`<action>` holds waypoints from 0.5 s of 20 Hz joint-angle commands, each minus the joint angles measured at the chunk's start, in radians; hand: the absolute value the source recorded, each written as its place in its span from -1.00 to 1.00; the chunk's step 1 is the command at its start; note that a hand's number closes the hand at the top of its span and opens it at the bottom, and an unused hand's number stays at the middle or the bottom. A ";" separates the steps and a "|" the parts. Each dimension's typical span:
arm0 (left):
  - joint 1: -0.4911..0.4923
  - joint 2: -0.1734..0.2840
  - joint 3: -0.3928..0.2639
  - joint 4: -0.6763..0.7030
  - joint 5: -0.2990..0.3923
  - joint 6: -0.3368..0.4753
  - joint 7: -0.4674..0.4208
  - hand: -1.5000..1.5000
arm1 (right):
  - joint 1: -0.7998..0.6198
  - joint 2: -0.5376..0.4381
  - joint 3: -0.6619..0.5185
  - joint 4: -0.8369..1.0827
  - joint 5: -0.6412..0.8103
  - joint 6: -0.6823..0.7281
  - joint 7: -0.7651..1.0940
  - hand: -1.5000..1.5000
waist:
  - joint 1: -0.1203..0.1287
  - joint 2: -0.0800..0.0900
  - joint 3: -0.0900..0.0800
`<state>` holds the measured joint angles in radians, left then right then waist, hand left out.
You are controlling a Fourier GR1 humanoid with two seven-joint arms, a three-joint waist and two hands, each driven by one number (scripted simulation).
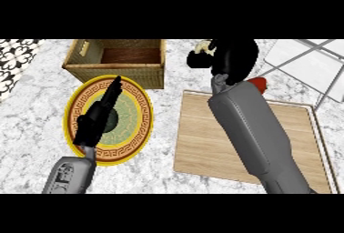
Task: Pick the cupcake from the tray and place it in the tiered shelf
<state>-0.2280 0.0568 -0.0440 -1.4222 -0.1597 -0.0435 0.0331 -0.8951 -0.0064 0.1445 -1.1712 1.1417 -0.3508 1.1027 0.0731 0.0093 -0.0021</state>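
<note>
Upper right of the frame, the right hand (232, 57) curls round the cupcake (200, 51), mostly hidden; it could slip short of the shelf (118, 68). Left hand (101, 113) rests straight-fingered.

Marble counter (33, 136), plate (138, 132), wooden tray (201, 145), basket (134, 70)

Free: bare counter (27, 136) along left edge | Obstacles: wicker crate (121, 61) at far edge; plate (138, 118) just before it; tray (201, 150) right

Basket (121, 61) behind plate (138, 116); tray (201, 141) right of plate
</note>
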 commanded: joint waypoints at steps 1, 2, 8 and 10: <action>0.016 0.005 0.017 0.002 0.008 0.005 0.001 0.00 | -0.162 0.006 -0.015 0.079 0.125 -0.070 0.253 1.00 | -0.022 -0.006 0.000; 0.029 0.008 0.007 -0.028 0.004 0.001 0.022 0.00 | -0.131 0.006 0.037 0.076 0.163 -0.054 0.309 1.00 | -0.026 -0.013 0.000; 0.063 -0.003 0.009 -0.020 -0.005 0.022 -0.022 0.00 | -0.314 0.005 -0.081 0.152 0.309 0.037 0.326 1.00 | -0.046 -0.012 0.000; 0.069 0.004 0.015 -0.005 0.002 0.012 -0.034 0.00 | -0.312 0.006 -0.051 0.155 0.367 0.021 0.369 1.00 | -0.048 -0.012 0.000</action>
<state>-0.1862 0.0583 -0.0324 -1.4249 -0.1618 -0.0298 0.0081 -1.1427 -0.0078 0.0945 -1.0379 1.4114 -0.3237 1.2120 0.0337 -0.0009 -0.0016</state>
